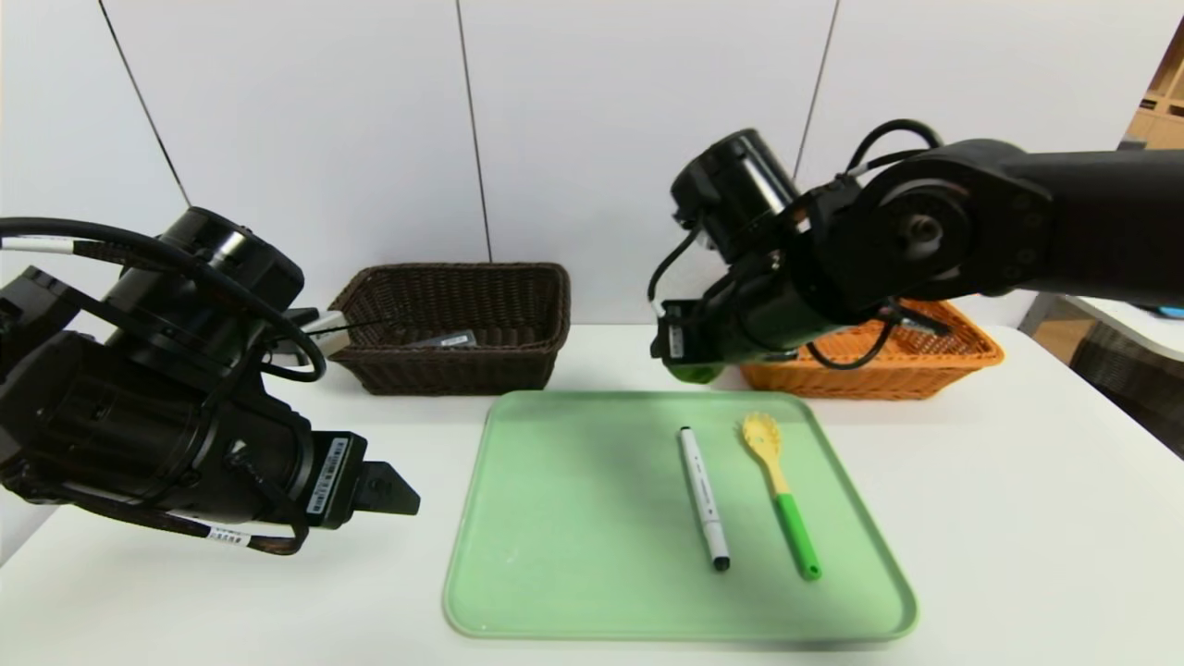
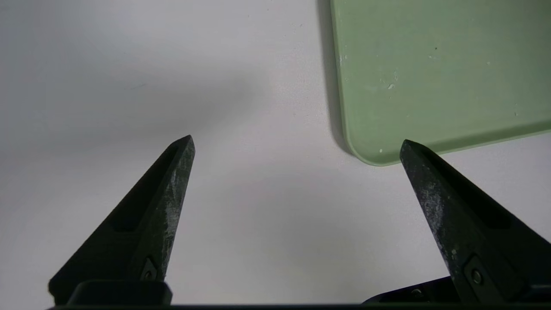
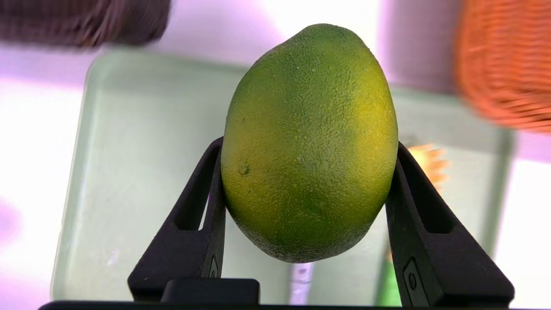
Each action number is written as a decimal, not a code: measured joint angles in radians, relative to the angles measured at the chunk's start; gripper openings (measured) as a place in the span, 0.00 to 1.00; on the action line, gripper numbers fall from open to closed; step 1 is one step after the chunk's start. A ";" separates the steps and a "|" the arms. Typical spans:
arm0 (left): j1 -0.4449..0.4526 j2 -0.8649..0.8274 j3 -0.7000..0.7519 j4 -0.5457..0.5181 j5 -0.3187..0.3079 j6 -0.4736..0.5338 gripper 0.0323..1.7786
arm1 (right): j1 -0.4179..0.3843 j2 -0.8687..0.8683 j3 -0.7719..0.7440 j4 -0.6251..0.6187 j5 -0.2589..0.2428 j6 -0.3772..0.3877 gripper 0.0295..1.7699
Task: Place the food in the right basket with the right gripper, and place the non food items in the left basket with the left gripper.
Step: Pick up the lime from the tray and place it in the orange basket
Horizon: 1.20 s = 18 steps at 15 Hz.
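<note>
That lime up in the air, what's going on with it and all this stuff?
The robot is sorting. Its right tool grips the lime, held above the green tray near the orange basket. The left tool hangs open and empty over the table beside the tray. A marker and a yellow spoon lie on the tray; a dark case lies in the brown basket.

Right gripper [image 3: 308, 159]: raised above the work surface on its all-black arm, which reached in from the right; pointed forward and down. Jaws were clamped on either side of the lime [image 3: 308, 142], which was held clear of everything.

Left gripper [image 2: 297, 146]: hung low at the left, angled down and rightward, jaws spread wide, nothing between them.
</note>
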 joint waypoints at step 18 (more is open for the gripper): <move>-0.001 0.000 0.027 -0.050 -0.001 0.006 0.95 | -0.470 0.145 -0.145 -0.044 0.008 -0.259 0.56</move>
